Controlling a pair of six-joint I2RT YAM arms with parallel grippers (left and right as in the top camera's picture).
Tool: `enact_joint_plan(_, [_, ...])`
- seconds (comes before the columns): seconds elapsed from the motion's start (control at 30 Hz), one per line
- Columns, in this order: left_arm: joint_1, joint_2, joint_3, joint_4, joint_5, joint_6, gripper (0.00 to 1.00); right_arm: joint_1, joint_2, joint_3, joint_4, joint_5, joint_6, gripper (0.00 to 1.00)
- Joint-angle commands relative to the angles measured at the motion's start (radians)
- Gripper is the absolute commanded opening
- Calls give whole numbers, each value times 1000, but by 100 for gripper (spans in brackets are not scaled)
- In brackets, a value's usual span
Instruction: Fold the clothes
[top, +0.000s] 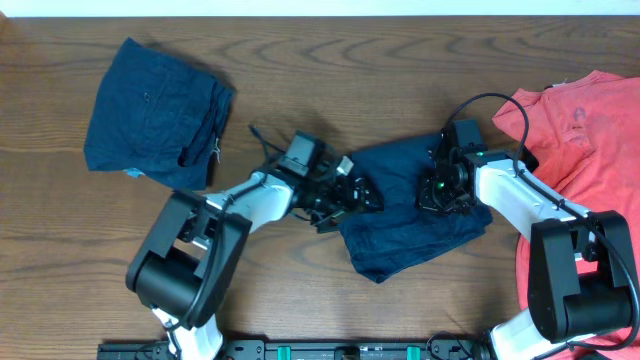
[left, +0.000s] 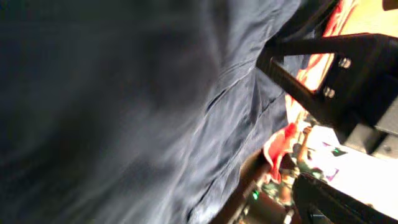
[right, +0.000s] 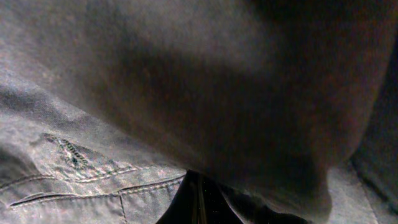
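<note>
One pair of navy shorts (top: 410, 225) lies rumpled at the table's middle. My left gripper (top: 360, 195) is at its left edge, and navy cloth (left: 124, 112) lies right against the left wrist camera. My right gripper (top: 445, 190) is on the shorts' upper right part. There the cloth (right: 186, 81) hangs over the camera, with a seam and only a dark finger tip (right: 199, 202) showing under the fold. Only the right gripper appears shut on this cloth; the left is open. A second pair of navy shorts (top: 150, 115) lies folded at the far left.
A coral-red shirt (top: 580, 120) lies spread at the right edge, under my right arm. It also shows as a red patch in the left wrist view (left: 280, 146). Dark wooden table (top: 330, 50) runs all round.
</note>
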Motion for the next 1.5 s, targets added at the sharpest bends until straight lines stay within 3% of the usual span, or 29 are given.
enact_joint_plan(0.0, [-73, 82, -41, 16, -329, -75, 91, -5, 47, -13, 13, 78, 13, 1])
enact_joint_plan(0.2, [-90, 85, -41, 33, -417, -191, 66, -5, 47, -13, 7, 77, 13, 1])
enact_joint_plan(0.37, [-87, 85, -41, 86, -427, -197, 36, -3, 47, -13, 3, 77, 13, 1])
enact_joint_plan(0.57, [-86, 84, -41, 78, -373, -16, 8, -3, 36, -12, -20, 77, -3, 1])
enact_joint_plan(0.7, [-70, 63, -33, 6, -322, 100, 6, -3, -10, 14, -94, 69, -37, 1])
enact_joint_plan(0.9, [39, -84, 60, -296, -246, 322, 6, -31, -207, 56, -171, -27, -74, 1])
enact_joint_plan(1.07, [186, -243, 191, -465, -212, 397, 6, -50, -386, 85, -163, -57, -55, 3])
enact_joint_plan(1.27, [387, -324, 359, -450, -211, 394, 6, -53, -535, 87, -127, -57, -18, 7])
enact_joint_plan(1.47, [619, -323, 477, -289, -224, 310, 6, -53, -576, 87, -133, -58, -2, 7])
